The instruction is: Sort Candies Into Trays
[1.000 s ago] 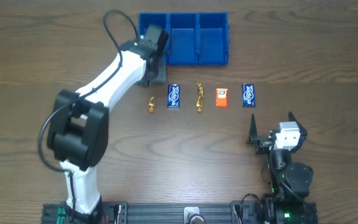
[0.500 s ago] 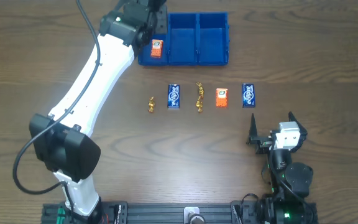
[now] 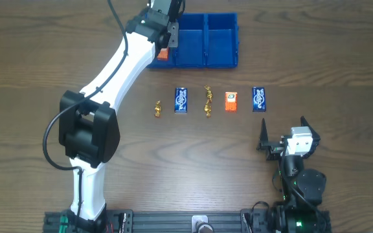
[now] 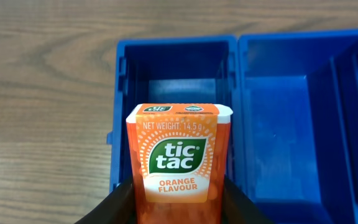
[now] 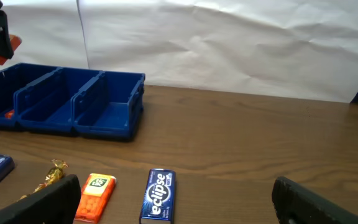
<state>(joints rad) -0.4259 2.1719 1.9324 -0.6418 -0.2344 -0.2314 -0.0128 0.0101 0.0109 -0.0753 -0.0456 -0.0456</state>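
The left hand grips an orange candy box directly above the left-end bin of the blue tray; the right hand rests open, well apart.

The left arm slants from its base across the table's left side to the tray. The left gripper, clamped on the box, hangs over the left compartment and blocks it from above. The other two compartments lie open to the top (thin dividers part them). Bare wood runs between the tray and the row of candies, with narrow gaps between pieces. The right gripper sits near the row's right end, on the base side.
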